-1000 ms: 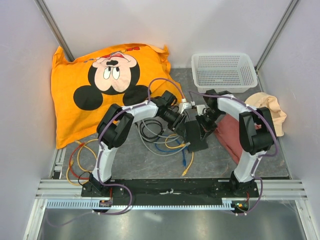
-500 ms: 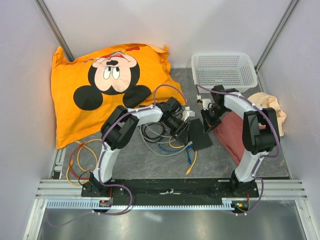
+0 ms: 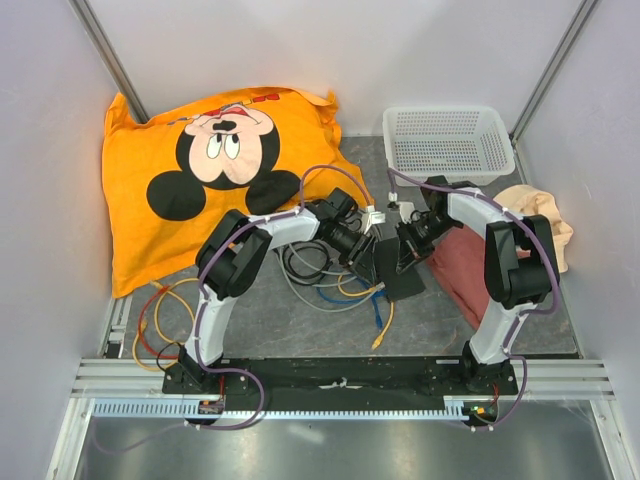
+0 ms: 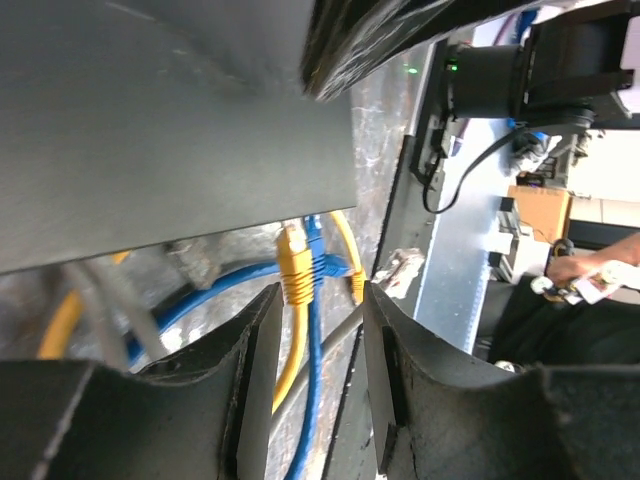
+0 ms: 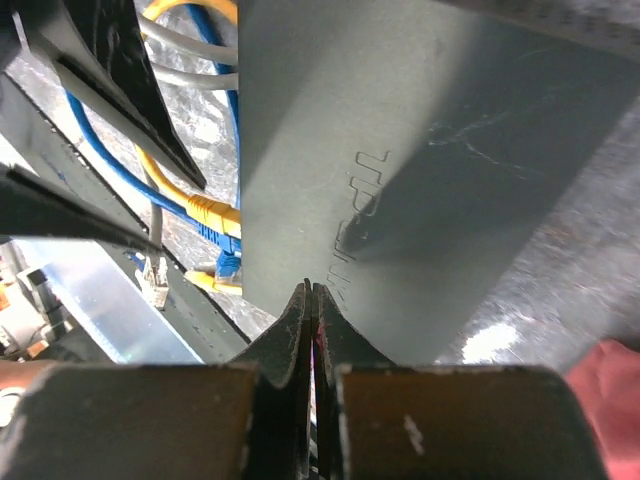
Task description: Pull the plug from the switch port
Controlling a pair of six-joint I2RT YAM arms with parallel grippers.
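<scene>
Looking down on a grey table with a big orange Mickey Mouse pillow at the back left. Seeing a white basket at the back right, then a dark red cloth and a pale cloth by the right wall. Reaching in from both sides with the left arm and the right arm, meeting over the middle. Finding the switch there, a flat black box between the two grippers, just beside the red cloth. Spotting a heap of grey, blue and yellow cables to its left. Holding the left gripper with fingers spread apart and nothing between them, close to the switch's edge. Pressing the right gripper fingers tight together, tips by the switch's flat face, pinching nothing that shows. Noticing a yellow plug and a blue plug right at the switch's edge; cannot tell if either sits in a socket.
</scene>
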